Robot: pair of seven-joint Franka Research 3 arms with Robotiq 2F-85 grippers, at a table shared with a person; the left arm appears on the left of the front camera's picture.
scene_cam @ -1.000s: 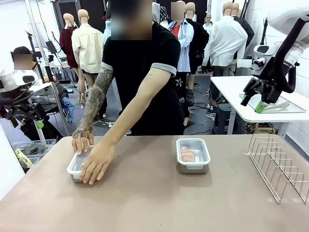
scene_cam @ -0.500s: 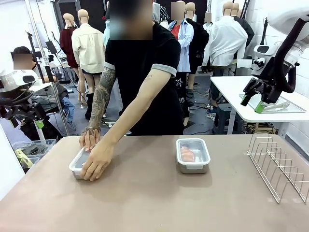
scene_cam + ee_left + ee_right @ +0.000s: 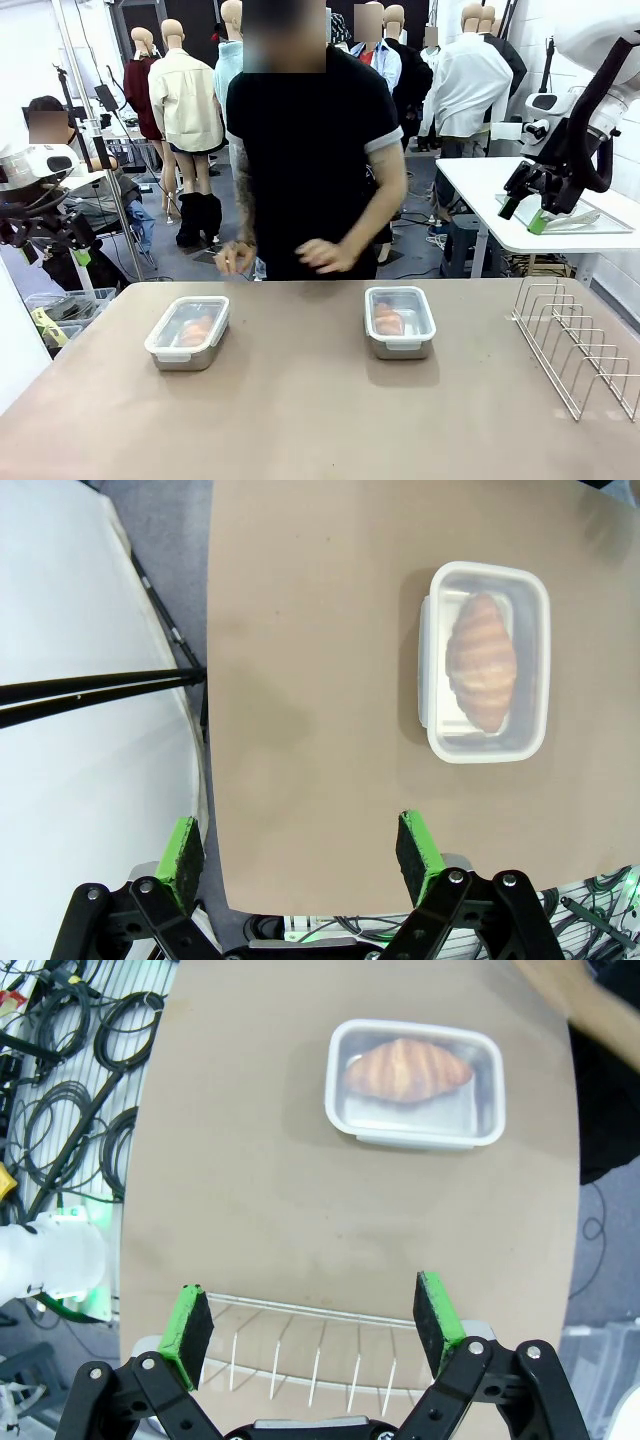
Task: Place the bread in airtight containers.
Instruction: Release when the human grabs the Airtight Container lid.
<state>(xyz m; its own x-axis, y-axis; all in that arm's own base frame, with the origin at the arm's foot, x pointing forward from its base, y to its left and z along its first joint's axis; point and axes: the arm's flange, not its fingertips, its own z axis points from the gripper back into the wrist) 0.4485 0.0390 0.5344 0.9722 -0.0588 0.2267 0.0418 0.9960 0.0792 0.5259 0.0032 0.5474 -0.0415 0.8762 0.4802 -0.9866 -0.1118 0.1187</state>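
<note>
Table (image 3: pixel 320 420): brown top, taken here as the landmark; all places below are given against it
Left tin (image 3: pixel 188 333): sits on the table toward my left side, clear lid on top, one roll (image 3: pixel 196 328) visible through it
Left tin, wrist view: the tin (image 3: pixel 487 663) lies flat on the table, well apart from my left fingers, with its roll (image 3: pixel 482 660) lengthwise inside
Right tin (image 3: pixel 400 320): on the table just right of its middle, lidded, a second roll (image 3: pixel 387 319) inside
Right tin, wrist view: the tin (image 3: pixel 415 1084) rests near the table's far edge, its roll (image 3: pixel 408 1069) lying along the long side
Rack (image 3: pixel 580 345): wire, standing at the table's right end; from my right wrist its wires (image 3: pixel 310 1345) show between the open fingers
Left gripper (image 3: pixel 300 848): mine, held high above the table's left edge, jaws spread wide, nothing between the green pads (image 3: pixel 183 848)
Right gripper (image 3: pixel 313 1322): mine, raised over the table's right end, jaws released, grasping nothing
Person (image 3: pixel 310 150): stands behind the table's far edge, both hands drawn back off it, one hand (image 3: pixel 325 255) blurred
</note>
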